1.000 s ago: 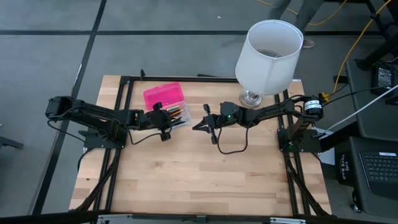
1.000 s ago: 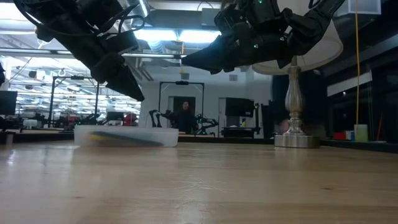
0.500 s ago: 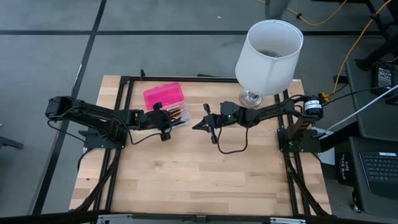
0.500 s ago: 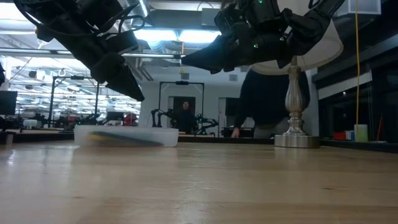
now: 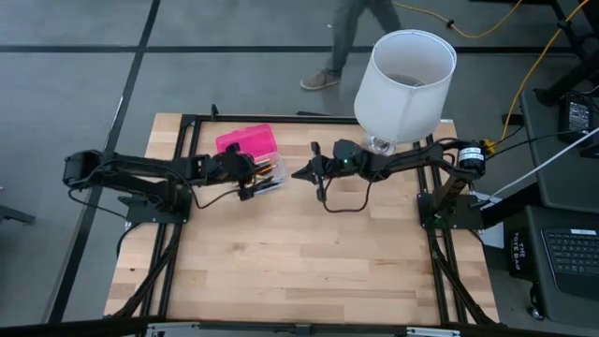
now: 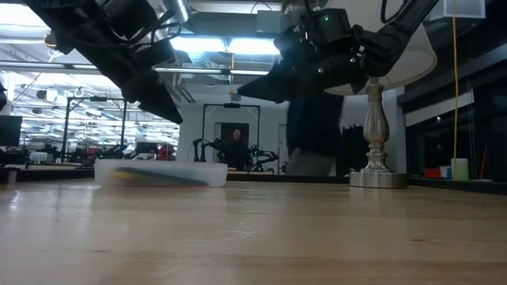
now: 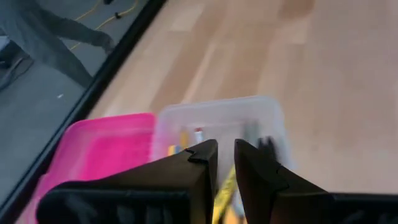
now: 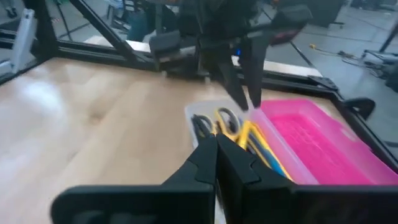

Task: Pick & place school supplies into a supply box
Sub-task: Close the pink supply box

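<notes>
While both arms hang over the far side of the table (image 5: 309, 271), the supply box (image 5: 255, 155) sits open near the far left corner — pink lid (image 5: 245, 142) flipped back toward the far edge, clear base (image 7: 219, 124) on the near side. School supplies (image 8: 245, 134) are already lying in the base: yellow pencils, something dark, and the little scissors (image 8: 224, 119) with yellow handles at one end.

Left gripper (image 5: 251, 184) is right over the clear base, fingers (image 7: 198, 163) pointing down at it with just a narrow slit between them. Can't see anything pinched in there.

Right gripper (image 5: 298, 173) floats just beside the box on the lamp side, up off the wood, tips pressed together with nothing between them.

Big white lampshade (image 5: 404, 84) on its silver lamp base (image 6: 375, 170) stands at the far right — and a person (image 5: 351, 42) is on the floor behind the table, only legs and a shoe showing from above.
</notes>
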Tool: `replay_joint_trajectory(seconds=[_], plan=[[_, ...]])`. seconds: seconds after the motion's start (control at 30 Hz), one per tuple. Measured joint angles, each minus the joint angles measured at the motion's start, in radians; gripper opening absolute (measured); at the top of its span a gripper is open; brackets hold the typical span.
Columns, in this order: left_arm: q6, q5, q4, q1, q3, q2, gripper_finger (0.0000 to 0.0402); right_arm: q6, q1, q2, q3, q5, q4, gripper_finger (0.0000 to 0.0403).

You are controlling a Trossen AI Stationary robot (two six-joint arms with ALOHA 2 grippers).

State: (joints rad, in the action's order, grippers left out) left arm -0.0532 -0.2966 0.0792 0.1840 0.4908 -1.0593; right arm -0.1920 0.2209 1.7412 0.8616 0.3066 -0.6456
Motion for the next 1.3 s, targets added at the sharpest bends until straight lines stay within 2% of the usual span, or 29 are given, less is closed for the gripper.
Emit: replay_joint_trajectory(seconds=[0.1, 0.27, 0.37, 0.53, 0.67, 0.87, 1.0, 1.17, 1.3], plan=[[-0.034, -0.017, 0.016, 0.042, 0.000, 0.010, 0.0047, -0.022, 0.024, 0.000, 0.000, 0.000, 0.033, 0.0008], [-0.090, -0.147, 0.030, 0.099, 0.000, 0.011, 0.0047, -0.022, 0.054, 0.000, 0.000, 0.000, 0.079, 0.0009], [-0.100, -0.173, 0.008, 0.135, 0.000, 0.011, 0.0047, -0.017, 0.063, 0.000, 0.000, -0.009, 0.040, 0.0009], [-0.109, -0.145, 0.000, 0.178, 0.000, 0.011, 0.0047, -0.016, 0.028, 0.053, 0.008, -0.158, -0.125, 0.0009], [-0.106, -0.146, 0.000, 0.187, 0.000, 0.011, 0.0047, -0.084, -0.017, 0.135, 0.055, -0.205, -0.124, 0.0009], [-0.102, -0.148, 0.003, 0.187, 0.000, 0.011, 0.0047, -0.104, -0.029, 0.242, 0.150, -0.360, -0.119, 0.0009], [-0.098, -0.165, 0.009, 0.187, 0.000, 0.011, 0.0047, -0.099, -0.027, 0.249, 0.189, -0.383, -0.079, 0.0009], [-0.016, -0.303, 0.026, 0.188, 0.000, 0.011, 0.0047, -0.068, -0.027, 0.249, 0.199, -0.418, -0.072, 0.0009], [-0.012, -0.292, 0.080, 0.192, 0.000, 0.011, 0.0047, -0.052, -0.027, 0.249, 0.199, -0.419, -0.066, 0.0009]])
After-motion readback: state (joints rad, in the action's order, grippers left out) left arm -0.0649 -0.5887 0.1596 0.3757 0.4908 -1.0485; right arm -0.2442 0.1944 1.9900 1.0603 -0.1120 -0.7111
